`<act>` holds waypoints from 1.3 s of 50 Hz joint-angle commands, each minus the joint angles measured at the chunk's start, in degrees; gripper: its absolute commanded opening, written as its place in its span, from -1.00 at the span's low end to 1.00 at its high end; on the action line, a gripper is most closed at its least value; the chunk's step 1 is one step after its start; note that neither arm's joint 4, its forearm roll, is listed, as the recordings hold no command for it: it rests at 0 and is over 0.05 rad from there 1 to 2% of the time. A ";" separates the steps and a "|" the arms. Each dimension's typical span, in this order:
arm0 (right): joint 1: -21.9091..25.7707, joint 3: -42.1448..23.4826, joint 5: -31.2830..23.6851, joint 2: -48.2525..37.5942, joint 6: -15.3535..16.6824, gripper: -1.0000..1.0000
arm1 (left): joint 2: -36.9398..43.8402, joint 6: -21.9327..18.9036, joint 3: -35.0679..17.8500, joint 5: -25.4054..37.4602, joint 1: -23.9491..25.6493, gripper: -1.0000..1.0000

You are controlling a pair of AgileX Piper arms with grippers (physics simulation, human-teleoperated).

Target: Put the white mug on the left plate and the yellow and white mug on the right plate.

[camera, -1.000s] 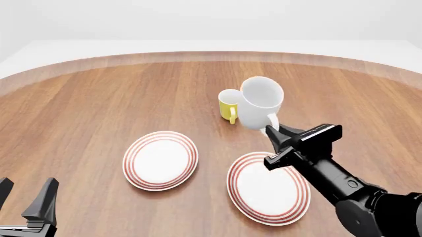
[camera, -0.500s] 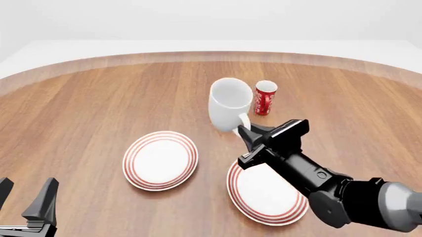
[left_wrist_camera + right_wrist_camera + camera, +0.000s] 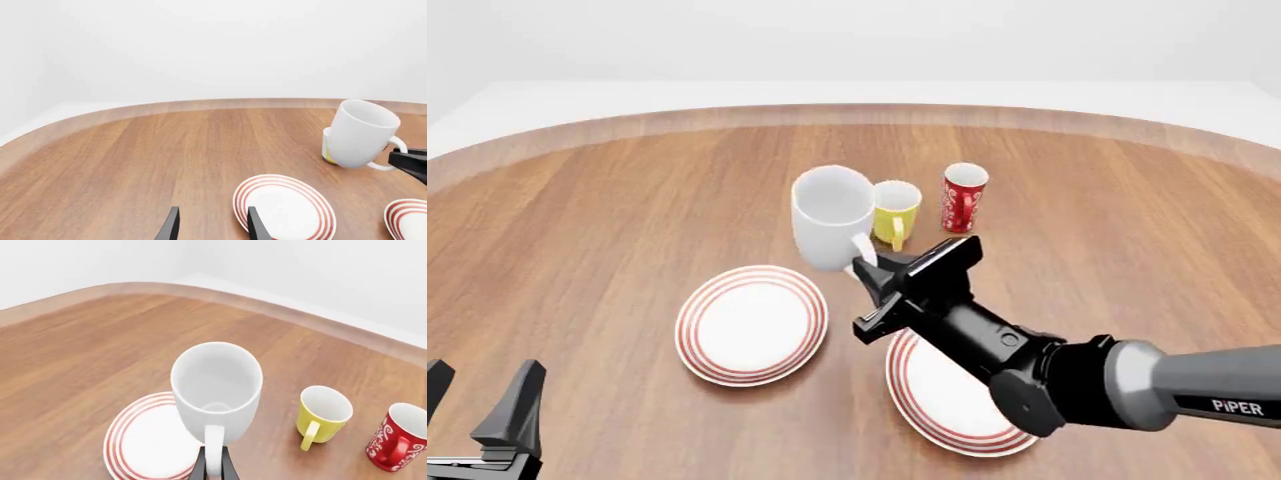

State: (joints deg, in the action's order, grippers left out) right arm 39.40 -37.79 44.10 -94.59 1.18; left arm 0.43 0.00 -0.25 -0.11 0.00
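Right gripper (image 3: 868,268) pinches the white mug (image 3: 831,216) by its handle – yellow mug (image 3: 896,212), red mug (image 3: 964,197) behind; left gripper's (image 3: 481,407) jaws spread, lower left.

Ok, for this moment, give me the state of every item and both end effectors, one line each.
white mug: held by its handle, lifted, not on a plate
yellow and white mug: upright on the table
red mug: upright on the table
left plate: bare
right plate: bare
right end effector: shut on the white mug's handle
left end effector: open, holding nothing
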 commanded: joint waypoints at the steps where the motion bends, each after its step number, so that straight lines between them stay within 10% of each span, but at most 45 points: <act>1: 1.93 -4.14 -0.20 -3.76 -0.15 -1.00 | 0.00 0.00 0.00 0.00 0.00 1.00; 65: 8.99 -12.28 -0.26 -18.70 -1.67 -1.00 | 0.00 0.00 0.00 0.00 0.00 1.00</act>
State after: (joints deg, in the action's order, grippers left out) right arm 47.66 -49.04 43.90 -111.85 0.26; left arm 0.43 0.00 -0.25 -0.11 0.00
